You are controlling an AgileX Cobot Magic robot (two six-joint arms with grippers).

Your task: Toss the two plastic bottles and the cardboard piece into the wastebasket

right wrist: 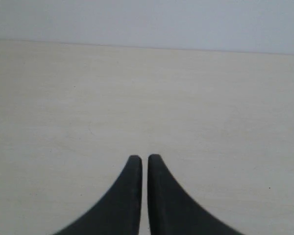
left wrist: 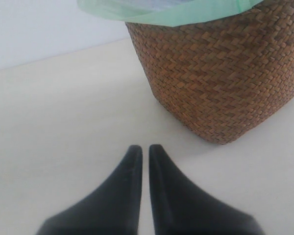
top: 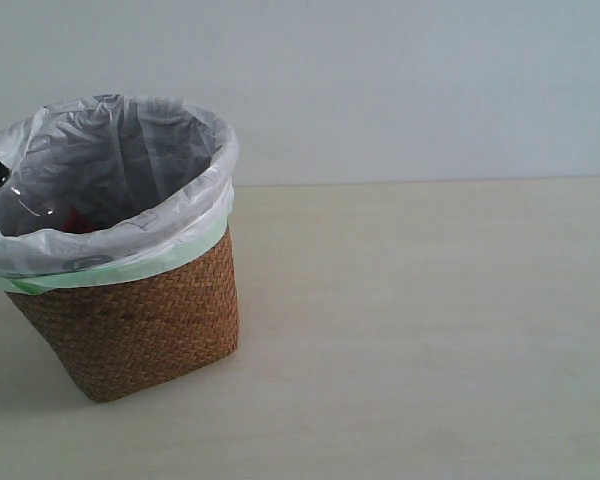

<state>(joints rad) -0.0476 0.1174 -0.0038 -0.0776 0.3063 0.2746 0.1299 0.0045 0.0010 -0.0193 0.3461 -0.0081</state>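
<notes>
The left pincer [left wrist: 144, 147] and right pincer [right wrist: 144, 157] are seen pressed together, empty; what seems a black-capped bottle [top: 18, 198] is lodged in the wastebasket [top: 140, 320].

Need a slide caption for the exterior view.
Lined wicker wastebasket on a pale table, black-capped bottle resting inside.

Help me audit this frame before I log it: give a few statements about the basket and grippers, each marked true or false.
1. The wastebasket stands on the table. True.
2. The left gripper holds a bottle. False: it is shut and empty.
3. A black-capped bottle lies inside the wastebasket. True.
4. The right gripper is wide open. False: it is shut, holding nothing.
5. The bag liner is black. False: it is translucent white with a pale green edge.
</notes>
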